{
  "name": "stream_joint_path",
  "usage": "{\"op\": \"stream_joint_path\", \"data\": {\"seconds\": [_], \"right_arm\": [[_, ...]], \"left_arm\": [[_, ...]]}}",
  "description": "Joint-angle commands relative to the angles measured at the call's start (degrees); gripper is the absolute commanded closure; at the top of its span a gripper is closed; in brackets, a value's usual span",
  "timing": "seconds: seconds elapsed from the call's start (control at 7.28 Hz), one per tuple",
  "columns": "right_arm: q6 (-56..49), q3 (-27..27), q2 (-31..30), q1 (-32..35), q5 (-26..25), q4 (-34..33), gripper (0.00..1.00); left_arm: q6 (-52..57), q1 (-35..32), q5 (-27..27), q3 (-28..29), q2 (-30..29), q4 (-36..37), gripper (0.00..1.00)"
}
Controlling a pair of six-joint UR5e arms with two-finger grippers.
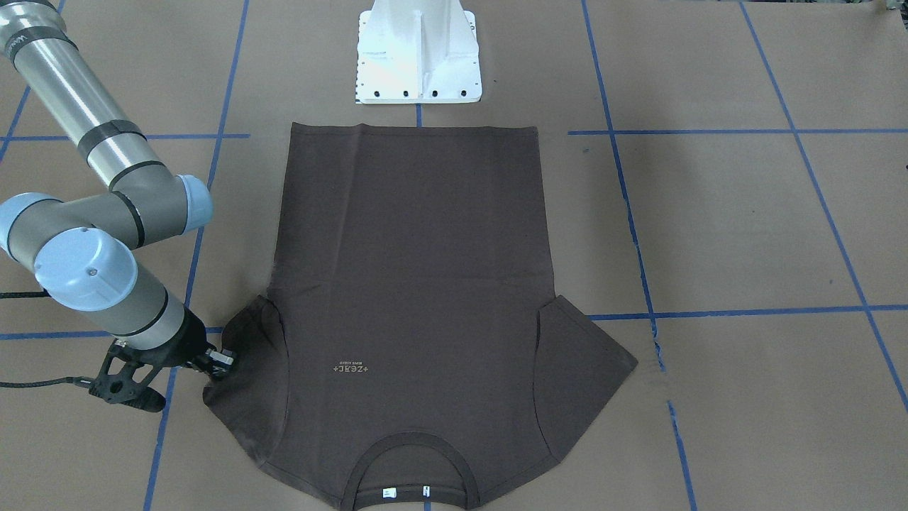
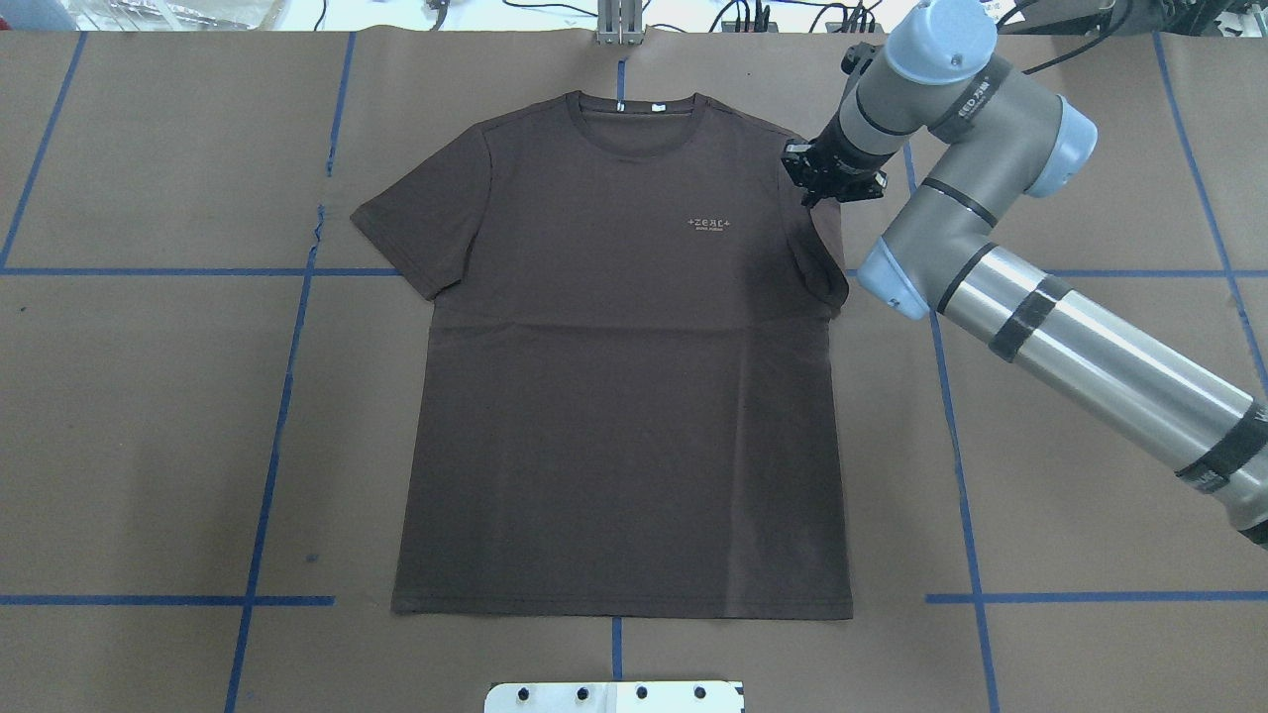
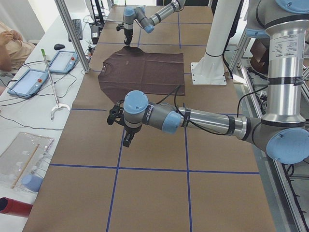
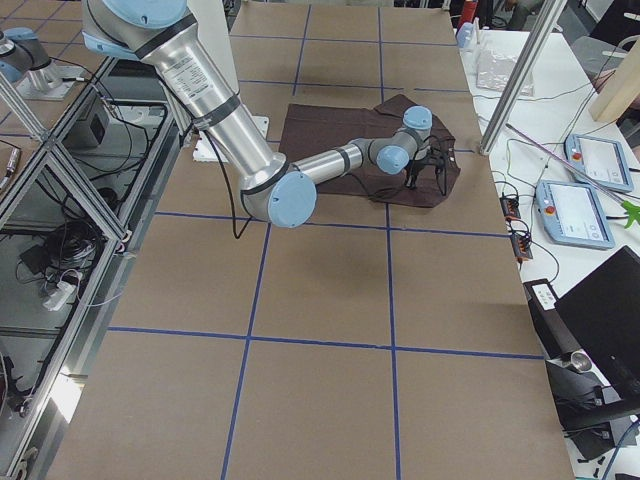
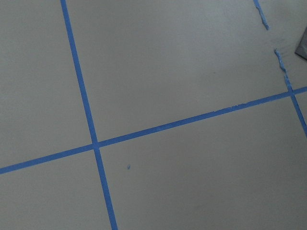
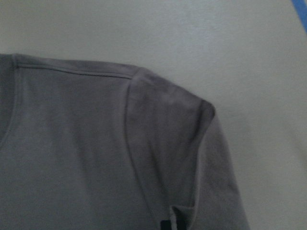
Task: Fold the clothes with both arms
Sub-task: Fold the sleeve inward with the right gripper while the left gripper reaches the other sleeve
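The dark brown T-shirt (image 1: pixel 411 270) (image 2: pixel 614 396) lies flat and face up on the brown paper, its collar (image 2: pixel 634 109) at the far edge from the robot. My right gripper (image 1: pixel 218 362) (image 2: pixel 827 183) points down onto the outer edge of the shirt's right-hand sleeve (image 6: pixel 211 158). It looks shut there, and the cloth puckers beside the fingertip. My left gripper (image 3: pixel 126 141) hangs over bare paper well off to the shirt's side. It shows only in the exterior left view, so I cannot tell whether it is open or shut.
The white bolted pedestal (image 1: pixel 418 57) stands just behind the shirt's hem. Blue tape lines (image 5: pixel 91 139) grid the paper. Beyond the far table edge a side bench (image 3: pixel 29 111) holds tablets (image 3: pixel 26 82). A person's arm (image 3: pixel 9 43) rests there.
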Motion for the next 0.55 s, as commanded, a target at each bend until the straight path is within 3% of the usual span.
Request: {"op": "stream_joint_path", "data": {"seconds": [0.0, 0.14, 0.41], "right_arm": [[2.75, -6.38, 6.75, -2.11, -3.40, 0.34, 0.98], [2.75, -7.64, 8.35, -2.55, -5.16, 0.52, 0.01], [3.01, -4.52, 8.37, -2.38, -4.83, 0.52, 0.00]], "left_arm": [[-1.20, 0.00, -2.52, -0.35, -0.59, -0.06, 0.00], [-7.83, 2.26, -2.79, -1.14, -1.56, -2.32, 0.00], [-29.23, 12.52, -1.92, -1.41, -8.91, -8.38, 0.00]]}}
